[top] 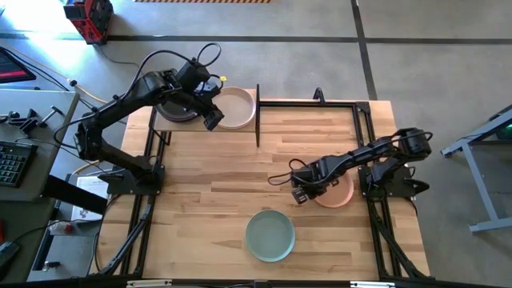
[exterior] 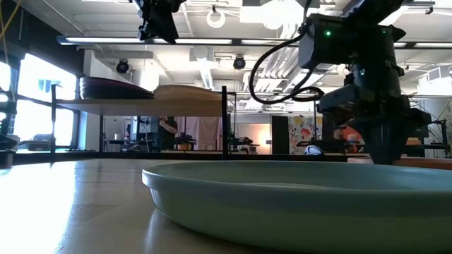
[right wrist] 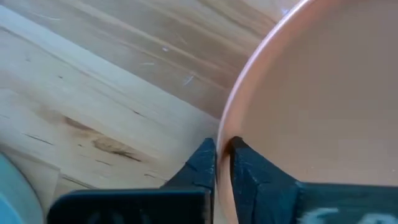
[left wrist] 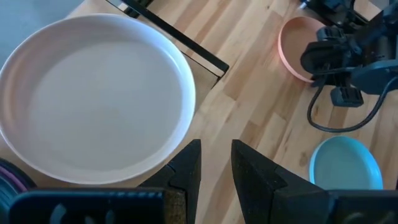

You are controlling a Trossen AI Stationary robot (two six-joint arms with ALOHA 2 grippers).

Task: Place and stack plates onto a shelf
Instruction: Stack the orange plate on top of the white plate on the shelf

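Right wrist view: right gripper (right wrist: 222, 155) fingers pinch the terracotta plate (right wrist: 323, 93) rim.

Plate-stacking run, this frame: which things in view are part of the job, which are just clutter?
Job:
- terracotta plate, rim pinched by right gripper
- sage green plate, on the table
- cream plate on the shelf, below left gripper
- dark plates on the shelf

Clutter:
- red device on the floor
- keyboard on the side bench

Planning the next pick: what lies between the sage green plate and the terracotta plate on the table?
Only bare tabletop separates the sage green plate from the terracotta plate, as the high view shows; the right tool grips the terracotta rim.
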